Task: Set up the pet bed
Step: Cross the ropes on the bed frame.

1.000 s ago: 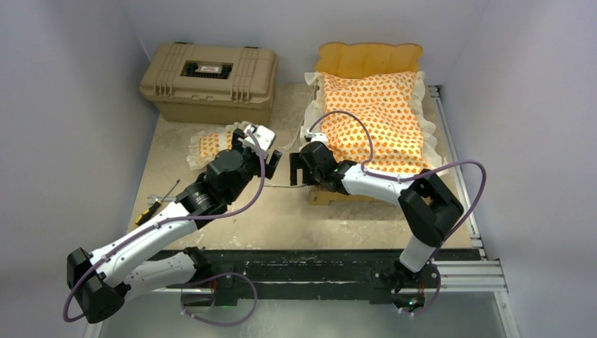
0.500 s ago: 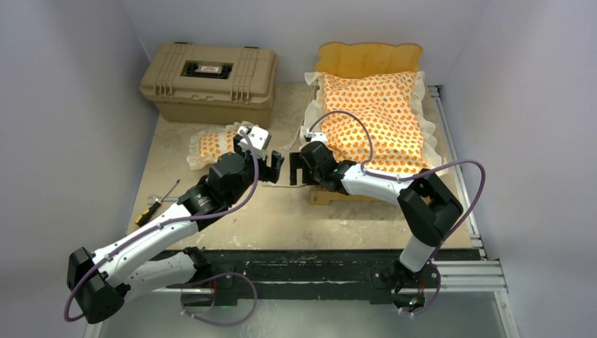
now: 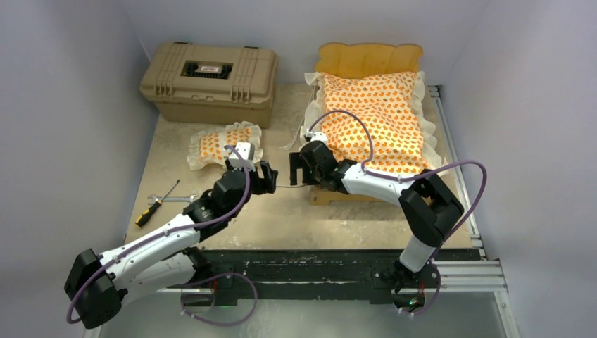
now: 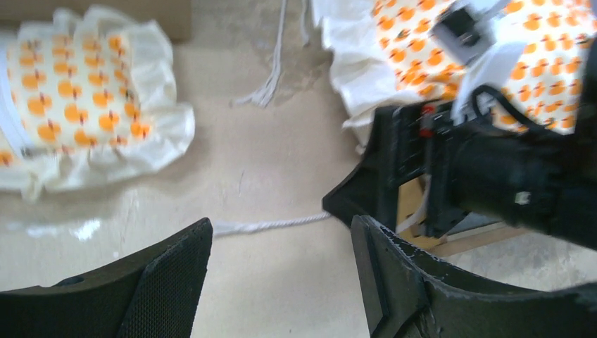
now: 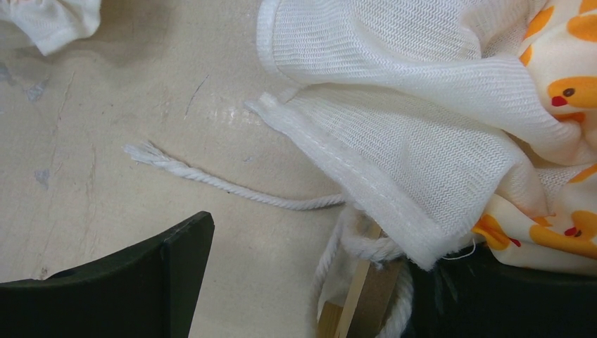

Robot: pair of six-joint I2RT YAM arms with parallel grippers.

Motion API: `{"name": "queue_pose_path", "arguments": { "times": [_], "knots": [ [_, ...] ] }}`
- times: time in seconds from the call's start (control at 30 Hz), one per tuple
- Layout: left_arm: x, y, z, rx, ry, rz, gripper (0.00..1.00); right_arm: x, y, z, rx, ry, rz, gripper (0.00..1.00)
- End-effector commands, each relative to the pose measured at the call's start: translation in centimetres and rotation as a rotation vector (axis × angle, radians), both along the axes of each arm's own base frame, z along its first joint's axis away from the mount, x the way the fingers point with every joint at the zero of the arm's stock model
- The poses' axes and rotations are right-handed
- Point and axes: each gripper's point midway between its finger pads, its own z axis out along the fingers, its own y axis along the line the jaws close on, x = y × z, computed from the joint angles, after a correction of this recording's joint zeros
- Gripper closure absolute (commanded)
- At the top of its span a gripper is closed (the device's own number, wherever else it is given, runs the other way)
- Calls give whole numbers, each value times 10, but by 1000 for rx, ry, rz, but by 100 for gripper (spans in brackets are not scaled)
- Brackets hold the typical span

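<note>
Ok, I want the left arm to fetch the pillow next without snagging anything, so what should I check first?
1. Left pincer open and empty: ok.
2. Right pincer open and empty: ok.
3. Pillow free, nothing on it: ok.
4. Mattress cushion lying on the bed frame: ok.
5. Pillow on the bed: not ok, it lies on the table left of the frame.
6. Loose white cord out of the way: not ok, it lies between the two pincers; it is tied to the bed.
</note>
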Motion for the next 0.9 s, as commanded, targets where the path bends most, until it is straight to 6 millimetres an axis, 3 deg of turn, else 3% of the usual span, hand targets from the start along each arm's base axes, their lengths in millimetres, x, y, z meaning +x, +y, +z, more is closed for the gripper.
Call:
{"name": "queue_pose_path", "arguments": {
  "times": [0.0,0.13,0.27,0.6,0.87],
  "knots": [
    [-2,-1,-9,-232,33,62,29,1,11,26,70,-8,11,1],
    [-16,-32,-11,-287,-19,-144,33,3,15,34,91,-16,16,1],
    [-24,-49,-14,-267,-43,-264,36,4,15,44,99,-20,13,1],
    [-24,-54,-14,-256,-64,-292,36,5,-2,67,81,-41,-70,1],
    [-25,-54,-16,-248,-60,-293,36,5,-7,66,64,-30,-109,1]
  ]
}}
